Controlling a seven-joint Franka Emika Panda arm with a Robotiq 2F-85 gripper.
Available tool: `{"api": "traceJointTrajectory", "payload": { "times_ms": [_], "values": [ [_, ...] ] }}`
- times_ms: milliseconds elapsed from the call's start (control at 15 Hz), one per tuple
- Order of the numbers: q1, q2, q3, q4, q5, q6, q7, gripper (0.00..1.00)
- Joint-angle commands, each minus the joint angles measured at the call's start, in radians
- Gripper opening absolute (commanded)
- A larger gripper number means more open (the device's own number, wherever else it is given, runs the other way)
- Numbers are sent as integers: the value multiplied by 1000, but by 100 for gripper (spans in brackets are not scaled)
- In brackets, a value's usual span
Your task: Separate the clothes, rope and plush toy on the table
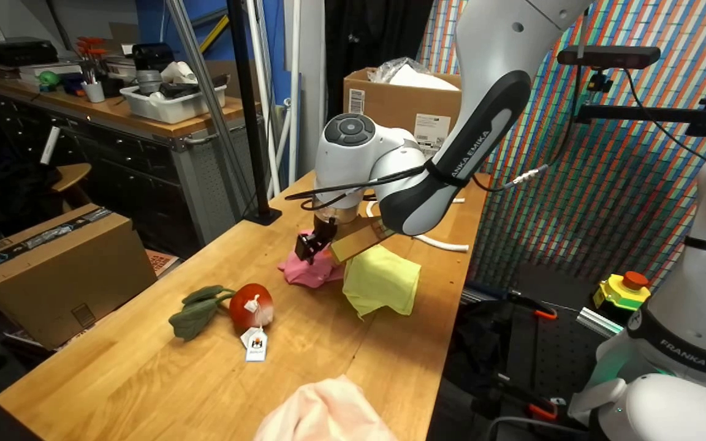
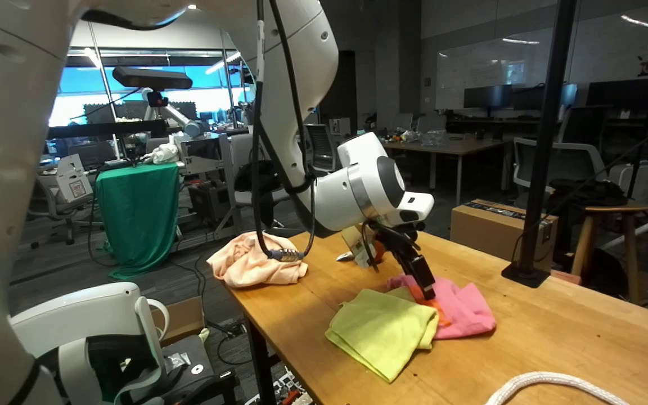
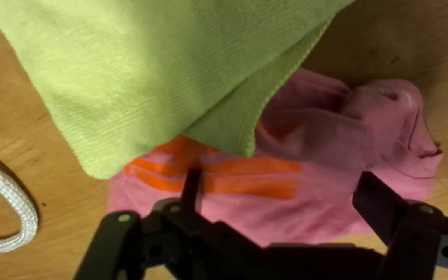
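Here's the yellow-green cloth (image 3: 150, 77), folded on the worktop (image 1: 144, 380), its corner lapping over the bright pink cloth (image 3: 333, 136), orange stripes (image 3: 251, 186) peeking out right beside it. And just beside the yellow-green cloth, above the pink, there's the end effector (image 3: 280, 190), fingers (image 3: 377, 206) spread wide, released; whether the tips touch the fabric, I can't tell! Now the white rope (image 3: 28, 219): in the wrist view it curls left of the yellow-green cloth, apart from it. In an exterior view, the radish-shaped plush toy (image 1: 249, 306) lies well to the left of the yellow-green cloth, green leaves (image 1: 195, 313) pointing away from it, paper tags (image 1: 256, 349) out front. Nearer the camera than the yellow-green cloth comes the peach cloth (image 1: 325, 413), crumpled, well apart. Farther out, a robot arm (image 1: 488, 110) hangs above the yellow-green cloth, a black post (image 1: 247, 92) stands beyond it and to its left, and an open cardboard box (image 1: 383, 98) beyond it shows clear plastic (image 1: 397, 70) at its top.
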Motion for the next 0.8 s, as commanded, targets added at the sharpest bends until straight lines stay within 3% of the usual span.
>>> {"api": "traceJointTrajectory", "payload": {
  "times_ms": [0, 333, 733],
  "values": [
    [-39, 25, 30, 17, 41, 42, -59, 100],
    [-41, 37, 19, 37, 25, 36, -51, 100],
    [-12, 64, -43, 106, -34, 25, 2, 100]
  ]
}}
